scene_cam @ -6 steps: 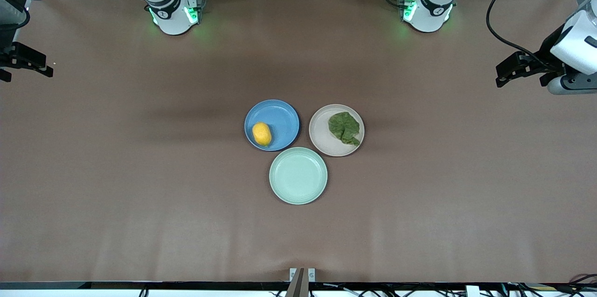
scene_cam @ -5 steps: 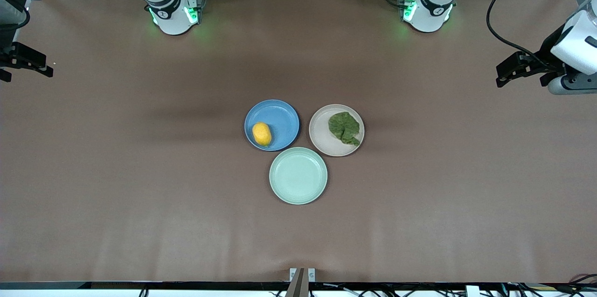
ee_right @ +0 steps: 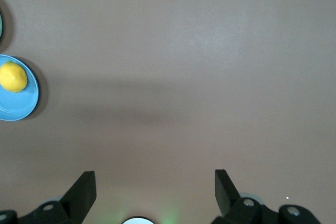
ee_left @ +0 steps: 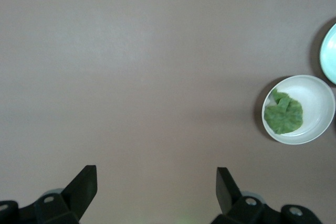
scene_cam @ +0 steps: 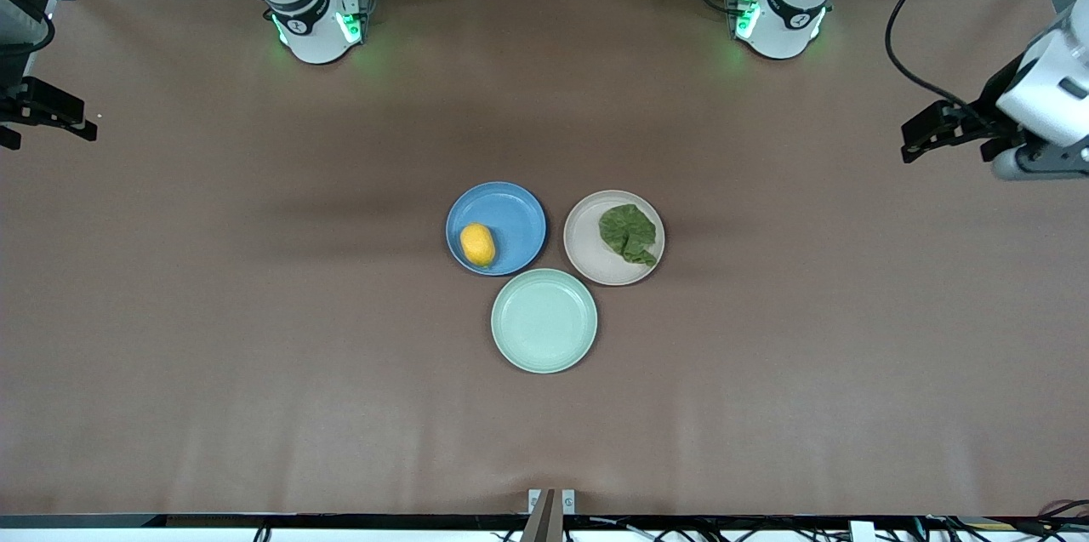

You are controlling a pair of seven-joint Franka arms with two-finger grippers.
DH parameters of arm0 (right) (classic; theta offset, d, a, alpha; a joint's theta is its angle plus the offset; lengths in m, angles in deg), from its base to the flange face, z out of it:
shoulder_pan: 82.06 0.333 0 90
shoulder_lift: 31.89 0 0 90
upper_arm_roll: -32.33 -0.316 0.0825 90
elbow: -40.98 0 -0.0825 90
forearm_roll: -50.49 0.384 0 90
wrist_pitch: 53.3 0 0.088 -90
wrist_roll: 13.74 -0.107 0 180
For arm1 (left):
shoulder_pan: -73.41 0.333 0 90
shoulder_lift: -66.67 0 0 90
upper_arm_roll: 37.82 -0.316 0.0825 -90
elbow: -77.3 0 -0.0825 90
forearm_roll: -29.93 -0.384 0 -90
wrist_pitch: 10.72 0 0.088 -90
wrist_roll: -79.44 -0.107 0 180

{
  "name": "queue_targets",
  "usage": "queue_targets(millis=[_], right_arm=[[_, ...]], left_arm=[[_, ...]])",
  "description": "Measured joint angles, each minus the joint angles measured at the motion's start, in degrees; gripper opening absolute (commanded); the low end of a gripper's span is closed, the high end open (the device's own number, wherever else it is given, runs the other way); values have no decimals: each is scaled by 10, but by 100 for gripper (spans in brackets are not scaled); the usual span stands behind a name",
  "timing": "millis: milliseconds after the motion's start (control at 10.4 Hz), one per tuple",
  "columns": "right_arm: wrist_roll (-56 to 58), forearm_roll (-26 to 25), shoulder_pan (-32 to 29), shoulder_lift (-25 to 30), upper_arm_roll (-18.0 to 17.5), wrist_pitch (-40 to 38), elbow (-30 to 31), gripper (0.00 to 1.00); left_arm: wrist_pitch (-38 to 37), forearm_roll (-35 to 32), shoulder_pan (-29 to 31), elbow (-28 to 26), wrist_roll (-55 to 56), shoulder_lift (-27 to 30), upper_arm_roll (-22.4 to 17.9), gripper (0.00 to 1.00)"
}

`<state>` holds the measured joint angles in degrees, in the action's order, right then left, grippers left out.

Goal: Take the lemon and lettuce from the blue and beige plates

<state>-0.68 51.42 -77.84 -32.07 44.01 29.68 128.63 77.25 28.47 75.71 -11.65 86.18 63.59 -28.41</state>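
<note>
The lemon (scene_cam: 478, 244) lies on the blue plate (scene_cam: 510, 210) in the middle of the table. The lettuce (scene_cam: 629, 233) lies on the beige plate (scene_cam: 587, 248) beside it, toward the left arm's end. My left gripper (scene_cam: 917, 134) is open and empty, high over the bare table at the left arm's end. My right gripper (scene_cam: 76, 118) is open and empty over the right arm's end. The left wrist view shows my left gripper (ee_left: 156, 182), the lettuce (ee_left: 283, 114) and the beige plate (ee_left: 317, 100). The right wrist view shows my right gripper (ee_right: 155, 184), the lemon (ee_right: 12, 76) and the blue plate (ee_right: 21, 106).
An empty mint-green plate (scene_cam: 544, 321) sits nearer to the front camera, touching both other plates; its edge shows in the left wrist view (ee_left: 331, 45). Brown table cover (scene_cam: 255, 355) stretches wide around the three plates.
My left gripper has come down slightly. The right gripper, plates, lemon and lettuce have not moved.
</note>
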Motion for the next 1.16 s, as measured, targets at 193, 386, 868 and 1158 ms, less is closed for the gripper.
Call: queue_targets(millis=[193,386,868,1158], right_arm=[[0,0,0,-6,-1,1,1,100],[0,2,4,-28,-2,2,7,100],[-17,54,41,-106,-5,53,25,100],[-46,68,85,-146,-8,78,29,100]], left_arm=[[34,8,-4,-38,25,-27,7,100],[95,18,-26,-94,108,-42,15,100],[176,18,-144,-139,353,-121,25,100],[235,18,-219,-140,472,-187,26,100]])
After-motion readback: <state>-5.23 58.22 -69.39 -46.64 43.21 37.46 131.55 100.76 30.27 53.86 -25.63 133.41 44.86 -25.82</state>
